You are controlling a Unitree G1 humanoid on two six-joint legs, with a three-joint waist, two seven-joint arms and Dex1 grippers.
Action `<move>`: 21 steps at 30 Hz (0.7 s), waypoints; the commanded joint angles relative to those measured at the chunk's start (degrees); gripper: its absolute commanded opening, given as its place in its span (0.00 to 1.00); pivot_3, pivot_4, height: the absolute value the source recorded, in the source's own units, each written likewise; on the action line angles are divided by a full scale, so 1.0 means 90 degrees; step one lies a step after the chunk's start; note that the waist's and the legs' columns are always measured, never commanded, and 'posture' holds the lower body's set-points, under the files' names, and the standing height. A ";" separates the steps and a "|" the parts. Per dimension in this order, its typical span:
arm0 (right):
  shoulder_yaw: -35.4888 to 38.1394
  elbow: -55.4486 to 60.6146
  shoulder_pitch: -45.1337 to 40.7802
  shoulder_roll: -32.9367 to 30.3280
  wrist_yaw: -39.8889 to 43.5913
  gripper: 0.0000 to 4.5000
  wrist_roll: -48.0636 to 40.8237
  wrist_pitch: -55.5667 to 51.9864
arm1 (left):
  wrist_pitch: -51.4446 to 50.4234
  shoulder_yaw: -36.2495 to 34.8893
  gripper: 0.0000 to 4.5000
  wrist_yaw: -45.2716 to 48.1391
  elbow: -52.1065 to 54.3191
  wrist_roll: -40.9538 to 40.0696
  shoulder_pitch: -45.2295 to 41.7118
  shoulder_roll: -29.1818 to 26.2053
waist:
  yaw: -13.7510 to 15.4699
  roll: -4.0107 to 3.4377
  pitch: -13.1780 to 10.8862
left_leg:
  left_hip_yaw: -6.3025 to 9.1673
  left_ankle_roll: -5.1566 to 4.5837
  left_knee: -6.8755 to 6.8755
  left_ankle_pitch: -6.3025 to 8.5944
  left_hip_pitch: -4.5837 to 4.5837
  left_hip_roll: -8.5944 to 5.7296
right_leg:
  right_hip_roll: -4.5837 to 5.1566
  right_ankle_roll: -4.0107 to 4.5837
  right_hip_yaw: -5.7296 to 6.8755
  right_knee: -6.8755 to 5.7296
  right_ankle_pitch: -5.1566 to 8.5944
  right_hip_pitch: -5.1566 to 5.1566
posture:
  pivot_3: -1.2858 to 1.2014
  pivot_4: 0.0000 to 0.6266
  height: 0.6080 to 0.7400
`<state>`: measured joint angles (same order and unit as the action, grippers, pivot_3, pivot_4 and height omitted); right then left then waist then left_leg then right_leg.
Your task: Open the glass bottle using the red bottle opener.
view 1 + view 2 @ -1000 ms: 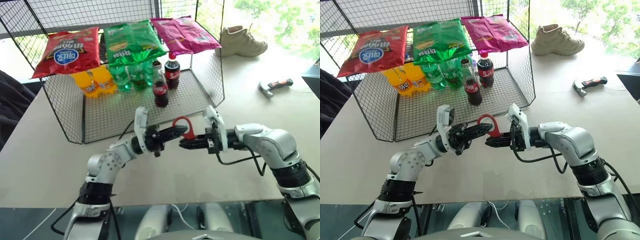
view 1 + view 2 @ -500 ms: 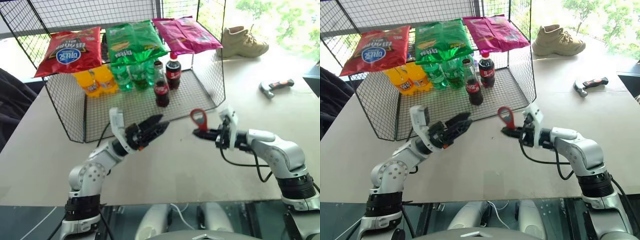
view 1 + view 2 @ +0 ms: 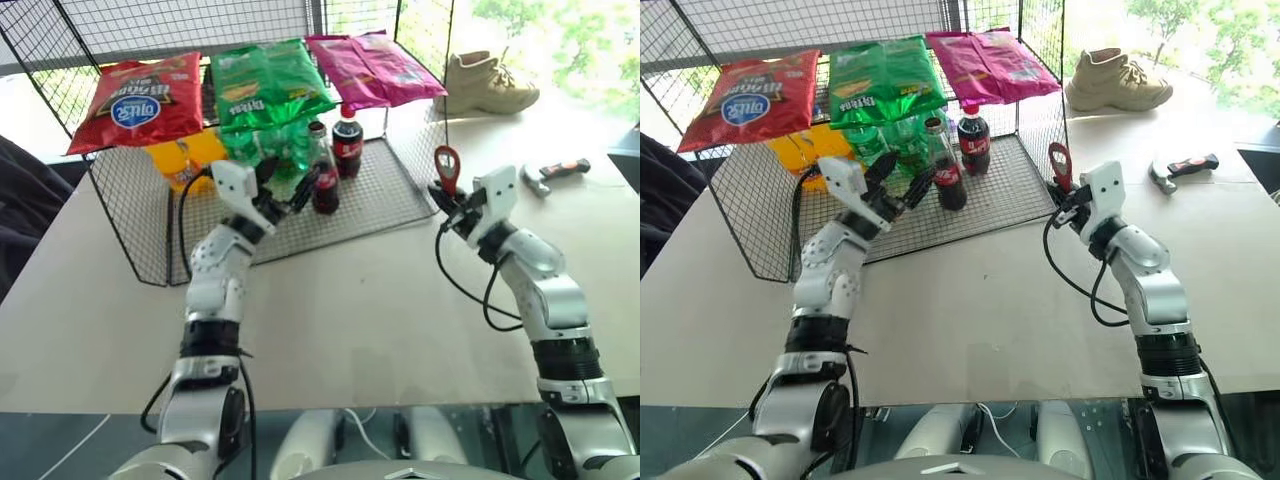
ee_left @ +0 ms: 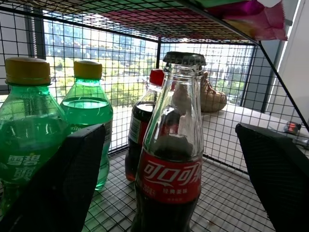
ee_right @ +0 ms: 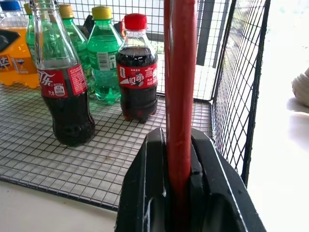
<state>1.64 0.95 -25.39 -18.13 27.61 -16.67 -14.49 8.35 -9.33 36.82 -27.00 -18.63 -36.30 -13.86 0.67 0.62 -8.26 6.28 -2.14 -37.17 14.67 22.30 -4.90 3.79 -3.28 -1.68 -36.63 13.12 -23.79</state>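
Note:
The glass bottle (image 3: 322,187) with dark drink, red label and metal cap stands upright on the wire shelf floor. My left gripper (image 3: 289,184) is open just in front of it. In the left wrist view the glass bottle (image 4: 173,159) rises between the two spread black fingers (image 4: 72,179), a little ahead of them. My right gripper (image 3: 446,196) is shut on the red bottle opener (image 3: 446,163), which stands upright by the rack's right wall. In the right wrist view the red bottle opener (image 5: 179,72) sticks up from the closed fingers (image 5: 145,193).
A wire rack (image 3: 400,200) holds green bottles (image 3: 262,150), orange bottles (image 3: 180,160) and a plastic cola bottle (image 3: 347,140), with snack bags (image 3: 270,85) on its top. A shoe (image 3: 485,82) and an orange-and-black-handled tool (image 3: 553,171) lie to the right.
My left gripper left the opener, opened and moved forward into the rack up to the glass bottle. My right gripper carried the opener up and to the right, turning it upright.

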 commanded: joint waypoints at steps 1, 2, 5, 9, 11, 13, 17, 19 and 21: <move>0.0088 0.0392 0.0066 0.0057 -0.0107 0.00 0.0029 0.0184 | 0.0783 0.0128 0.98 -0.0132 -0.0826 0.0436 -0.0525 0.0040 | -0.0005 0.0000 0.0000 | 0.0001 0.0000 0.0000 0.0000 0.0001 0.0000 | -0.0001 0.0000 0.0001 0.0000 0.0000 -0.0001 | 0.52 0.24 1.00; 0.0095 0.0451 0.0101 0.0080 -0.0140 0.00 0.0026 0.0177 | 0.0944 0.0176 0.98 -0.0153 -0.1105 0.0552 -0.0659 0.0044 | -0.0008 0.0000 0.0000 | 0.0002 0.0000 -0.0001 0.0000 0.0005 0.0000 | -0.0001 0.0000 0.0002 0.0000 0.0000 -0.0004 | 0.52 0.24 1.00; 0.0101 0.0600 0.0193 0.0128 -0.0231 0.00 0.0029 0.0151 | 0.1361 0.0224 0.98 -0.0229 -0.1976 0.0794 -0.1094 0.0051 | -0.0022 0.0000 0.0000 | 0.0004 0.0000 -0.0007 0.0000 0.0013 0.0000 | -0.0002 0.0000 0.0004 -0.0006 0.0000 -0.0013 | 0.52 0.24 1.00; 0.0112 0.0757 0.0302 0.0155 -0.0346 0.00 0.0049 0.0117 | 0.1728 0.0182 0.98 -0.0320 -0.3141 0.0948 -0.1708 0.0087 | -0.0019 0.0001 0.0000 | 0.0008 -0.0001 -0.0012 0.0000 0.0015 -0.0001 | -0.0021 -0.0001 0.0009 -0.0012 0.0000 -0.0013 | 0.52 0.24 1.00; 0.0125 0.0826 0.0339 0.0144 -0.0378 0.00 0.0048 0.0097 | 0.1878 0.0166 0.98 -0.0391 -0.3599 0.1018 -0.1938 0.0128 | -0.0022 0.0001 0.0000 | 0.0008 -0.0001 -0.0013 0.0000 0.0015 -0.0002 | -0.0021 -0.0001 0.0009 -0.0013 0.0000 -0.0013 | 0.52 0.24 1.00; 0.0137 0.0886 0.0373 0.0130 -0.0408 0.00 0.0042 0.0077 | 0.1970 0.0154 0.98 -0.0489 -0.3981 0.1068 -0.2168 0.0183 | -0.0026 0.0001 0.0000 | 0.0008 -0.0001 -0.0013 0.0000 0.0015 -0.0003 | -0.0021 -0.0001 0.0009 -0.0013 0.0000 -0.0013 | 0.52 0.24 1.00; 0.0144 0.0960 0.0425 0.0120 -0.0445 0.00 0.0043 0.0060 | 0.1865 0.0227 0.98 -0.0825 -0.4561 0.1299 -0.2519 0.0292 | -0.0032 0.0001 -0.0001 | 0.0011 -0.0001 -0.0015 0.0000 0.0020 -0.0004 | -0.0021 -0.0002 0.0012 -0.0013 0.0000 -0.0014 | 0.52 0.24 1.00; 0.0148 0.0992 0.0442 0.0118 -0.0462 0.00 0.0047 0.0059 | 0.1830 0.0239 0.98 -0.0969 -0.4716 0.1379 -0.2620 0.0330 | -0.0045 0.0001 0.0000 | 0.0011 -0.0001 -0.0016 0.0000 0.0020 -0.0005 | -0.0021 -0.0002 0.0012 -0.0015 0.0000 -0.0015 | 0.52 0.24 1.00; 0.0167 0.1018 0.0462 0.0112 -0.0490 0.00 0.0047 0.0060 | 0.1857 0.0185 0.98 -0.0961 -0.4788 0.1362 -0.2693 0.0377 | -0.0068 0.0001 -0.0001 | 0.0011 -0.0001 -0.0016 0.0000 0.0020 -0.0005 | -0.0021 -0.0002 0.0012 -0.0016 0.0000 -0.0015 | 0.52 0.24 1.00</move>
<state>1.74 7.04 -21.21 -16.92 23.54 -16.13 -14.72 24.39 -7.24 28.48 -70.57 -6.76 -58.72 -10.57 0.06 0.63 -8.27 6.38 -2.15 -37.32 14.67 22.48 -4.94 3.59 -3.30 -1.57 -36.78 13.11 -23.92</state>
